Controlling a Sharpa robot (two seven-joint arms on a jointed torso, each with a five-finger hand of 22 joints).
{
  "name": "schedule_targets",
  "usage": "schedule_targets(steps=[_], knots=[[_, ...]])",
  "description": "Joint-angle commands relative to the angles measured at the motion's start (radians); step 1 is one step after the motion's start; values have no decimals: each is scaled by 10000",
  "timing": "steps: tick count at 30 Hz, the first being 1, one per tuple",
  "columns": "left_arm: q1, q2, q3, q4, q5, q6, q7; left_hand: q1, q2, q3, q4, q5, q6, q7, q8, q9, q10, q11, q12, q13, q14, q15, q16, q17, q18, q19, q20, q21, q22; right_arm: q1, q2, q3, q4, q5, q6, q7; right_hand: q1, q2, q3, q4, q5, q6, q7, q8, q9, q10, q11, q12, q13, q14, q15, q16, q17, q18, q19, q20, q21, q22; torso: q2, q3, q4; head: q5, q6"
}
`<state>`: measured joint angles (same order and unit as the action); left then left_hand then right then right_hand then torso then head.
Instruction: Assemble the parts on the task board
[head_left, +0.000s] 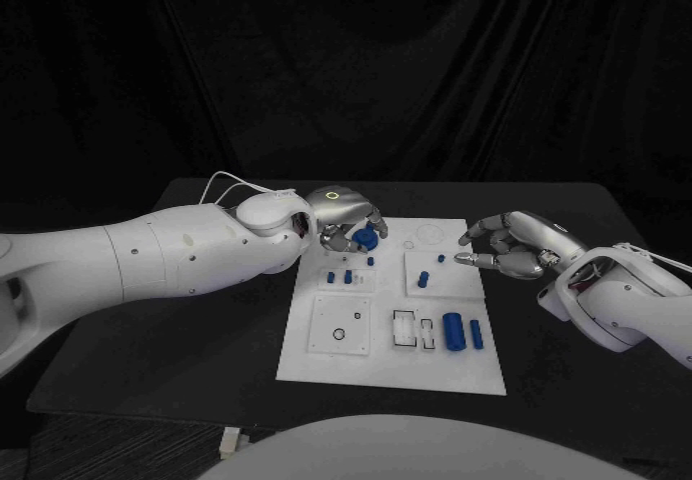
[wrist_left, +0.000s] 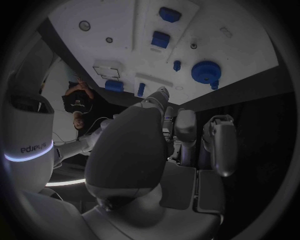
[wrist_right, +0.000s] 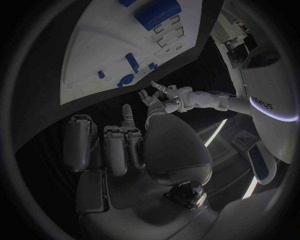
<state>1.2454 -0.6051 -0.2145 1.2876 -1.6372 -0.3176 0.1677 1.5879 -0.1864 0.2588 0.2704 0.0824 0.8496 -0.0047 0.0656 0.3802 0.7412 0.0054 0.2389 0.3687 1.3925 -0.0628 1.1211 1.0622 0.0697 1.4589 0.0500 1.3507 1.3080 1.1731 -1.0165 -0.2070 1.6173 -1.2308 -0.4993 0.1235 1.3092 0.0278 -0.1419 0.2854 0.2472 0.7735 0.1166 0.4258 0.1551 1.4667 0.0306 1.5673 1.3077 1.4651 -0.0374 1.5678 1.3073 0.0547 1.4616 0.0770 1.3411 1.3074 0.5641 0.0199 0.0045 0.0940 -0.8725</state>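
Left hand (head_left: 343, 222): over the far left corner of the task board (head_left: 392, 350), fingers curled downward beside a round blue part (head_left: 366, 240). In the head view the fingertips look to be touching that part; in the left wrist view the round blue part (wrist_left: 205, 72) sits on the board apart from the fingers (wrist_left: 220, 142), which are loosely bent with nothing between them. Whether the hand is gripping cannot be told for sure.

Right hand (head_left: 508, 245): at the board's far right edge, fingers spread and pointing in toward the board, holding nothing. In the right wrist view its fingers (wrist_right: 119, 150) are half extended and bare.

Task board: white plate, middle of the black table (head_left: 159, 330), long side running away from the robot.

Parts on the board, head view:
- Round blue part, far left corner, by the left hand.
- Several small blue pegs (head_left: 343, 274), upright, in the left column just nearer than the round part.
- A small blue peg (head_left: 424, 279) in the right column, with a smaller one (head_left: 440, 259) beyond it.
- Two blue cylinders (head_left: 453, 331), lying side by side in the near right section, lengthwise along the board.
- Two white rectangular frames (head_left: 405, 328) just left of the cylinders.
- A small dark ring (head_left: 339, 334) in the near left panel, and a faint ring (head_left: 410, 243) at the far side.
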Motion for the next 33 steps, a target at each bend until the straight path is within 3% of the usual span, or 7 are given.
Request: schedule_targets(steps=[1,6,12,19,33], knots=[[-74,167,18,-146,-1270,-297,519,-118,-10,70,-45,27,57,127,-6,-201,111,-15,-13,-226,122,-9,209,104,-213,119,12,96,1987,-27,-12,6,45,-15,-157,-1,133,-1,-65,-17,34,95,6,-46,-15,1041,60,35,2631,1050,57,11,2612,-8,152,-13,2,1924,-2,-2,1,10,-1],[-157,415,19,-356,-1375,-152,407,-132,-11,143,-165,193,204,159,22,-431,247,12,-10,-503,192,-26,380,148,-222,163,-23,144,2002,-30,28,6,39,-15,-146,16,133,-1,-65,-17,34,95,6,-46,-15,1041,60,35,2631,1050,57,11,2612,-8,152,-13,2,1924,16,-24,2,33,-1],[-211,632,19,-558,-1411,-52,284,-226,11,236,-253,230,706,322,146,-624,464,-14,39,-785,176,-63,425,49,-221,167,-51,121,1997,-35,37,6,33,-15,-137,22,144,-4,-66,-21,56,99,5,-46,-16,1041,58,35,2631,1049,56,8,2608,-8,152,-13,3,1925,-5,-3,1,26,-1],[-282,826,19,-787,-1424,161,153,-288,14,343,-372,276,1056,292,202,-798,752,12,146,-984,115,-32,427,-93,-213,153,-36,75,1987,-40,34,6,26,-15,-120,15,144,-4,-66,-21,56,99,5,-46,-16,1041,58,35,2631,1049,56,8,2608,-8,152,-13,3,1925,-17,2,-4,40,-1],[-428,1047,20,-1127,-1426,533,-135,-565,-55,291,-438,209,843,124,14,-1075,1169,173,408,-1036,19,52,393,-313,-202,124,19,1,1970,-48,21,6,12,-15,-115,10,144,-4,-66,-21,56,99,5,-46,-16,1041,58,35,2631,1049,56,8,2608,-8,152,-13,3,1925,-9,5,6,28,-1]])
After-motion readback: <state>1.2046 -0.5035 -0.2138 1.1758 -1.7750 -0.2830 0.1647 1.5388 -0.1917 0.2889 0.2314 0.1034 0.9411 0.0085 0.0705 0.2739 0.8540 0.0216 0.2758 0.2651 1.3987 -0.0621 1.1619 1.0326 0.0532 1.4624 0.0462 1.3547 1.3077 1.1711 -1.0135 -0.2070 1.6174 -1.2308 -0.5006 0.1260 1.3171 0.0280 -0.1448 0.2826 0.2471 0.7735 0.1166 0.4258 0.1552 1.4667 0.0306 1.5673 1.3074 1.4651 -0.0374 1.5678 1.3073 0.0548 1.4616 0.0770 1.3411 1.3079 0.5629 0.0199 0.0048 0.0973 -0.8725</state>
